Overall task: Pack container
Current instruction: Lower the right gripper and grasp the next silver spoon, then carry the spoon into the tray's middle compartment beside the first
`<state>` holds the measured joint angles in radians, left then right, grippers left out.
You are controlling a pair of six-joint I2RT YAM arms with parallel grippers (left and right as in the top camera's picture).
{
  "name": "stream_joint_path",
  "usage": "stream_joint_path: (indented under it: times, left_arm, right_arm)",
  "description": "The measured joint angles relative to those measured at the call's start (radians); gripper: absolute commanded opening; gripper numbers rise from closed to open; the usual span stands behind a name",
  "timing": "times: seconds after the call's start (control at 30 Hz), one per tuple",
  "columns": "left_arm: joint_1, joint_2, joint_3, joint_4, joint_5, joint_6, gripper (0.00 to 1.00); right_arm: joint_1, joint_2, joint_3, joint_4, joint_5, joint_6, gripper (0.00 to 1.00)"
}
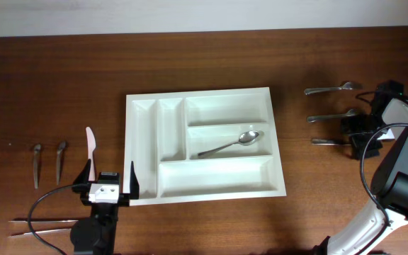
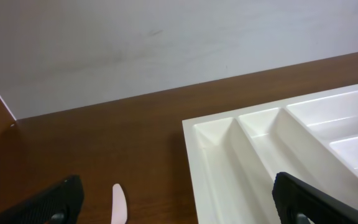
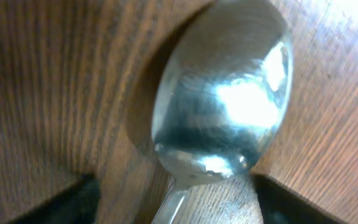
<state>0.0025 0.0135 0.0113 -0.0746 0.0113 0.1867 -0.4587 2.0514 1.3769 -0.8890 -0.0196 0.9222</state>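
Your left arm comes up from the near edge of the wooden table [image 1: 211, 64]. Its left gripper [image 1: 111, 173] points toward the far side and sits just off the near-left corner of the container [image 1: 278, 142]. The fingers [image 2: 48, 204] are spread wide with nothing between them. In the wrist view they frame the tray's two narrow compartments and the tip of a pale plastic knife [image 1: 90, 144].

Your right arm bends in from the near-right corner and reaches to the right edge of the table. The right gripper [image 1: 353, 136] is down low over the nearest spoon [image 1: 324, 141] of the three lying there. Up close, that spoon's bowl [image 3: 222, 93] fills the wrist view. The dark fingertips [image 3: 67, 199] sit apart on either side of its neck, not pinching it.

The container lies flat mid-table, and one tray spoon [image 1: 232, 144] rests at a slant in the middle wide compartment.

Left of the tray are two small dark utensils [image 1: 36, 166], plus a pair of thin metal sticks [image 1: 41, 225] by the near edge.
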Motion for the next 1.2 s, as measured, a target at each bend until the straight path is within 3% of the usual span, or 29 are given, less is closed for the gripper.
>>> stream_joint_path:
  times: [0.17,0.43,0.87,1.2]
  left_arm:
    - [0.0,0.0,0.0,0.0,0.0,0.0,0.99]
    - [0.0,0.0,0.0,0.0,0.0,0.0,0.99]
    - [0.0,0.0,0.0,0.0,0.0,0.0,0.99]
    - [0.0,0.0,0.0,0.0,0.0,0.0,0.99]
  right_arm:
    - [0.0,0.0,0.0,0.0,-0.002,-0.002,0.34]
    - [0.0,0.0,0.0,-0.003,-0.005,-0.004,0.15]
    - [0.0,0.01,0.023,-0.089,0.004,-0.005,0.04]
    - [0.03,0.045,0.241,-0.264,-0.002,0.002,0.04]
